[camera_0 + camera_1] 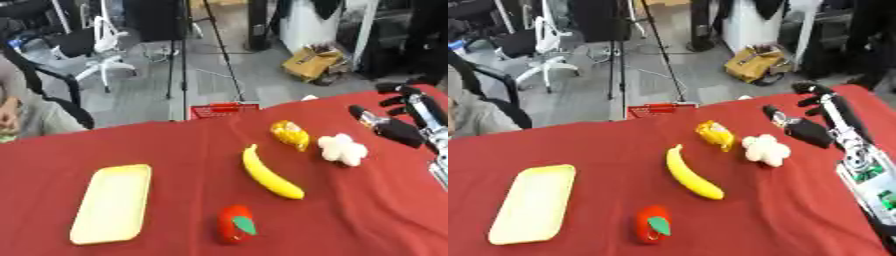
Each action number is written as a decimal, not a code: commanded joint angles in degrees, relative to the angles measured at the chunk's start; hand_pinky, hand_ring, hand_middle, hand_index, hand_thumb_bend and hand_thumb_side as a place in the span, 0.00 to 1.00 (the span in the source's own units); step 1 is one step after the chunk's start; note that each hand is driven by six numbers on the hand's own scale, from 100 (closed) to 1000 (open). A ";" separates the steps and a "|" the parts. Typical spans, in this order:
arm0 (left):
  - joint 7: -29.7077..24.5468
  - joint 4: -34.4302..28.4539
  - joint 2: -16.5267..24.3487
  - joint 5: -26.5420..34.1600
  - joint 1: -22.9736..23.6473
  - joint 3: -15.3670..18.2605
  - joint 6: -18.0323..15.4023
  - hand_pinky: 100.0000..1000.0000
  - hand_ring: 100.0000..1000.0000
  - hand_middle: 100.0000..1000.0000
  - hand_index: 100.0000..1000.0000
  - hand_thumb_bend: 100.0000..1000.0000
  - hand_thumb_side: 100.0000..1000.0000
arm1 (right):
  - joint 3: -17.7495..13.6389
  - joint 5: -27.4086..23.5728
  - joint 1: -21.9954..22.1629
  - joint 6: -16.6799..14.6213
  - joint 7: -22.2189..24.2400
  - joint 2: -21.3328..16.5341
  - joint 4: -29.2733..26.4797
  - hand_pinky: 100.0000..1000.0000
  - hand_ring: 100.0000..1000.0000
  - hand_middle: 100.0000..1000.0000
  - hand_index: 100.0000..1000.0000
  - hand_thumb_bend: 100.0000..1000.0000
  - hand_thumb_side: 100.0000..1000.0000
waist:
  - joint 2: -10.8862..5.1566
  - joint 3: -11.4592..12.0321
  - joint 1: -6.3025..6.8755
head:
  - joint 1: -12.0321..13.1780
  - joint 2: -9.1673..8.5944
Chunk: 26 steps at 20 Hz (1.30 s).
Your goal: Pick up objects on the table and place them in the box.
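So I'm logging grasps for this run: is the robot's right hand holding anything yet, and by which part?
Nothing is held. The right hand hovers open beside the white fluffy toy, apart from it. The left hand is out of view.

On the counter (367,210) lay one banana (271,179), one yellow tray (112,202), one red fruit (236,224), one white item (342,149) and one yellow packet (290,134).

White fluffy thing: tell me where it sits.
The white fluffy thing lies on the red table toward the right, beside the yellow packet, with the right hand just beyond it.
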 commanded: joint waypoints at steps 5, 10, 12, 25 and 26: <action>-0.51 -0.86 1.75 0.28 -0.90 -0.28 -0.02 0.50 0.66 0.61 0.73 0.60 0.87 | 0.84 8.40 -6.29 -1.89 12.02 -2.17 12.08 0.77 0.83 0.88 0.91 0.64 0.36 | 0.00 0.58 -1.01 | -0.44 -1.41; -0.75 -0.83 1.85 0.31 -0.93 -0.45 -0.02 0.50 0.66 0.61 0.73 0.60 0.88 | 0.47 11.88 -9.33 -3.37 14.64 -0.83 19.75 0.78 0.83 0.88 0.91 0.65 0.35 | -0.09 1.06 -1.14 | -0.43 -1.88; -0.83 -0.83 1.84 0.41 -0.94 -0.54 -0.03 0.50 0.66 0.61 0.73 0.60 0.88 | 0.32 12.78 -9.76 -3.76 14.66 -0.55 21.05 0.78 0.84 0.89 0.91 0.65 0.34 | -0.09 1.22 -1.16 | -0.40 -2.33; -1.38 -0.72 1.57 0.81 -1.12 -1.09 -0.11 0.50 0.65 0.61 0.73 0.59 0.88 | 0.89 14.55 -10.37 -5.32 14.88 1.24 23.23 0.78 0.84 0.89 0.92 0.65 0.34 | 0.05 1.62 -0.88 | -0.37 -4.11; -1.42 -0.72 1.58 0.84 -1.13 -1.13 -0.11 0.50 0.65 0.61 0.73 0.59 0.88 | 1.10 14.77 -10.41 -5.40 15.07 1.50 23.35 0.78 0.84 0.89 0.92 0.65 0.34 | 0.04 1.66 -0.82 | -0.42 -4.13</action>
